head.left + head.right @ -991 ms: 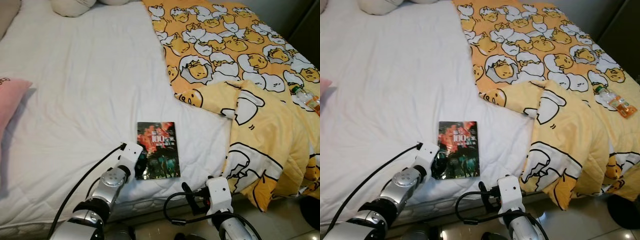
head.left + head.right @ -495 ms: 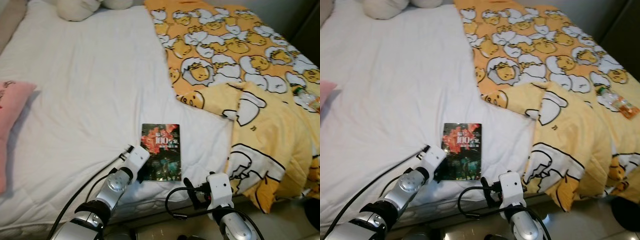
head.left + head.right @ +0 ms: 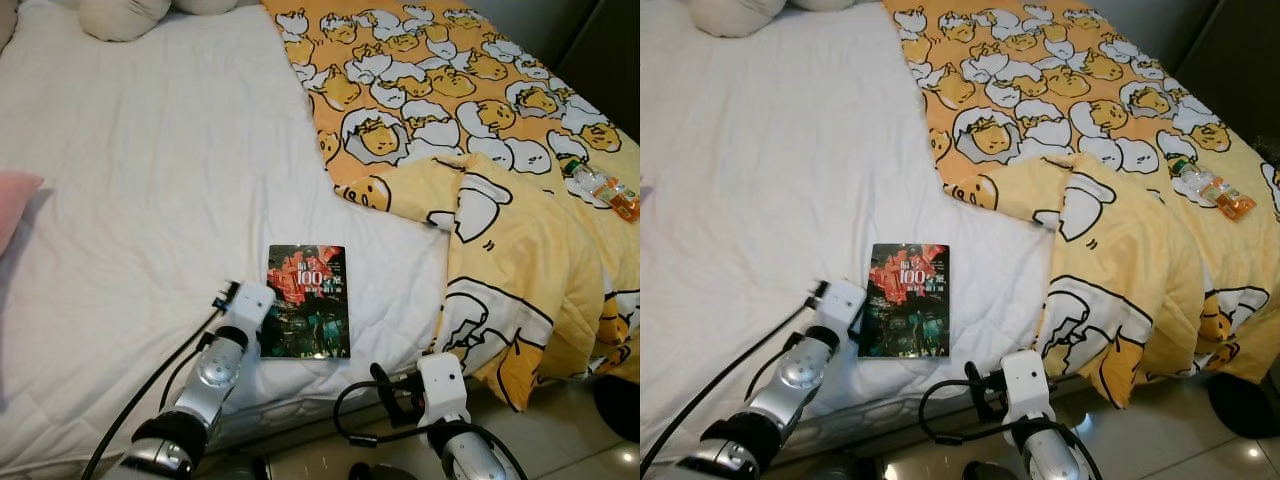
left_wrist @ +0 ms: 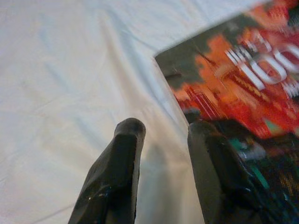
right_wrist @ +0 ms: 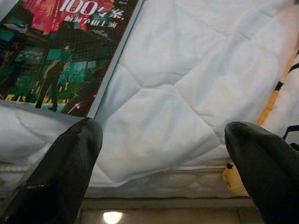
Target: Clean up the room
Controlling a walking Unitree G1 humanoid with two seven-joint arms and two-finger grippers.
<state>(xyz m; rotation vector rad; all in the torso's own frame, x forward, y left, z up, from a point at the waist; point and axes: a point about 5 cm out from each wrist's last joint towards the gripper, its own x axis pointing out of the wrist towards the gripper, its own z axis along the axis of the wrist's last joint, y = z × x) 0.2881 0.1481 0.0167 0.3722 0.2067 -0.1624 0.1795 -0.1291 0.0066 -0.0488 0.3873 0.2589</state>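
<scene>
Left tool (image 4: 161, 140) sits at the book's (image 3: 309, 300) left edge, near the front of the bed (image 3: 150, 200). Fingers (image 4: 121, 158) slightly apart w/ a narrow gap; one over the white sheet, the other over the book cover. Not gripping anything, and can't tell if the fingers touch the book.

Right tool (image 5: 163, 163) is wide open, low at the bed's front edge, pointing at the mattress side just right of the book. Its fingers (image 5: 60, 168) are spread well apart, nothing between them.

Book lies flat, face up on the white sheet close to the bed's front edge, dark cover w/ red and green art and "100" in the title. Just right of it, a yellow duvet (image 3: 500, 250) w/ an egg-cartoon print covers the bed's right half; its corner is folded back and hangs over the front edge. A bottle (image 3: 600, 187) w/ an orange label lies on the duvet at far right. Pink cushion (image 3: 12, 205) at the left edge, white pillow (image 3: 120, 15) at the head of the bed. Glossy tiled floor (image 3: 560, 440) below.
</scene>
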